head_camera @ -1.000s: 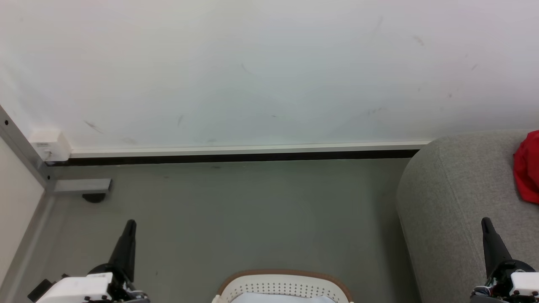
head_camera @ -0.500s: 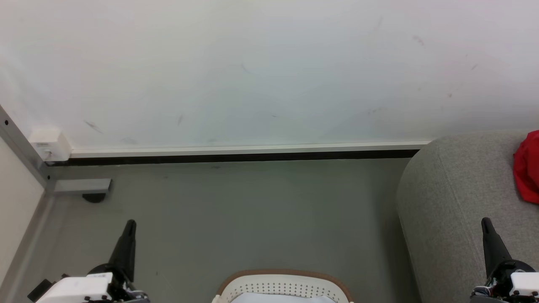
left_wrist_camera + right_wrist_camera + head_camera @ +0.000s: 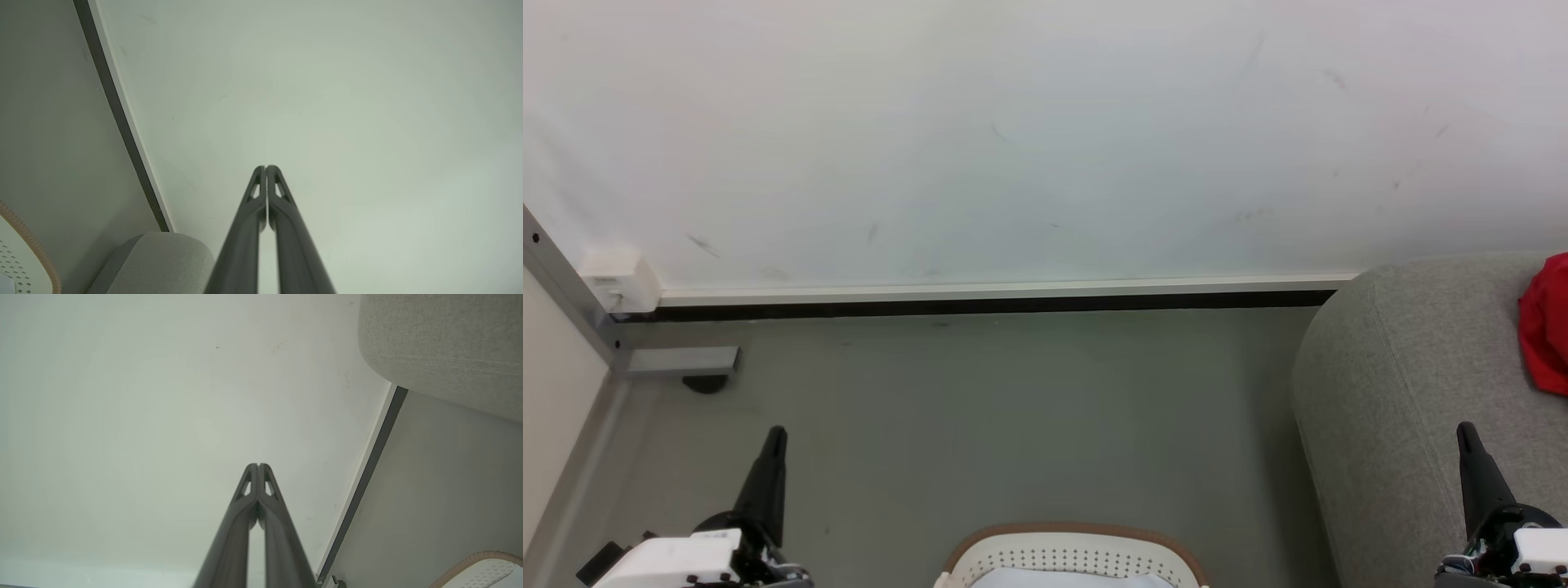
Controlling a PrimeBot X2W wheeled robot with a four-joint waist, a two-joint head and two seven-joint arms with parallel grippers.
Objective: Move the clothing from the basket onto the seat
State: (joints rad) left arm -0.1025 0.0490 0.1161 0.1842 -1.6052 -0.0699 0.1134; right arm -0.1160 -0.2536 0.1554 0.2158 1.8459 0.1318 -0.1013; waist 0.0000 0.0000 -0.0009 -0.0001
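Now | left tool [image 3: 776, 432] pressed together | right tool [image 3: 1466, 428] pressed together | clothing [image 3: 1547, 327] on seat [image 3: 1405, 367]

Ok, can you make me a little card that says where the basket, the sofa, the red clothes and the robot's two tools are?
basket: on the floor, bottom middle of the head view, between the two tools; its inside is mostly cut off
seat: on the right, against the wall
clothing: one red piece lying on the seat, at the picture's right edge
left tool: shut, holding nothing, over the floor
right tool: shut, holding nothing, in front of the seat
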